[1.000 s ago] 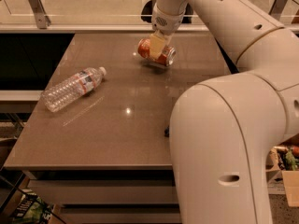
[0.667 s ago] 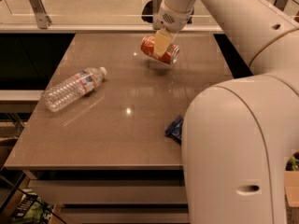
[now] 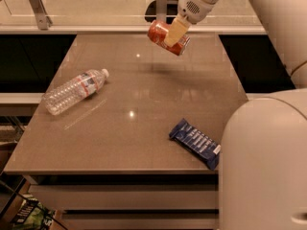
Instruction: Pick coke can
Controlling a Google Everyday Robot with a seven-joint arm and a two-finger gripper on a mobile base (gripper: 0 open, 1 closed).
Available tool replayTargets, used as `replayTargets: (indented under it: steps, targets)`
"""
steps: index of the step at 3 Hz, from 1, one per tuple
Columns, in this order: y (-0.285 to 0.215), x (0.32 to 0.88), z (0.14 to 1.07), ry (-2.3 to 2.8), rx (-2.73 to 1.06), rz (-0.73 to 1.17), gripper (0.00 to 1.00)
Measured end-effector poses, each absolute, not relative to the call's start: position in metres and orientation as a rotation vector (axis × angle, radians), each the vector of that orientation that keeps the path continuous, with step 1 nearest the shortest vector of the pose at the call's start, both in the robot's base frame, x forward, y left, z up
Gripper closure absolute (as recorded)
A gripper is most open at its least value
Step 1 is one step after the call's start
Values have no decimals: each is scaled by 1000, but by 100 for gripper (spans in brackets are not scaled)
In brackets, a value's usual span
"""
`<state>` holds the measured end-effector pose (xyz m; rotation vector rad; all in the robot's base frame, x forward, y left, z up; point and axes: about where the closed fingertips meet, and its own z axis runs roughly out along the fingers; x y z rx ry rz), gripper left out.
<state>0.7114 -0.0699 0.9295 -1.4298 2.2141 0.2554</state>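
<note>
A: Wrapper (image 3: 195,143) is lying by the near right edge; bottle (image 3: 74,90) is lying on its side leftward, bare table (image 3: 144,128) stretching between.
B: Farther back, the gripper (image 3: 173,35) is clamping the tilted orange-red, silver-ended coke can (image 3: 156,31) above the table's far edge.

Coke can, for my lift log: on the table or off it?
Off: the orange-red metal can hangs tilted above the far side of the brown table, gripped by the hand.
</note>
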Motion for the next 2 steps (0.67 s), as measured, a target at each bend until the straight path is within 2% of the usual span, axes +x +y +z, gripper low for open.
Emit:
replayTargets:
  steps: [2]
  targets:
    - [-80,700,984,2035,-1423,290,100]
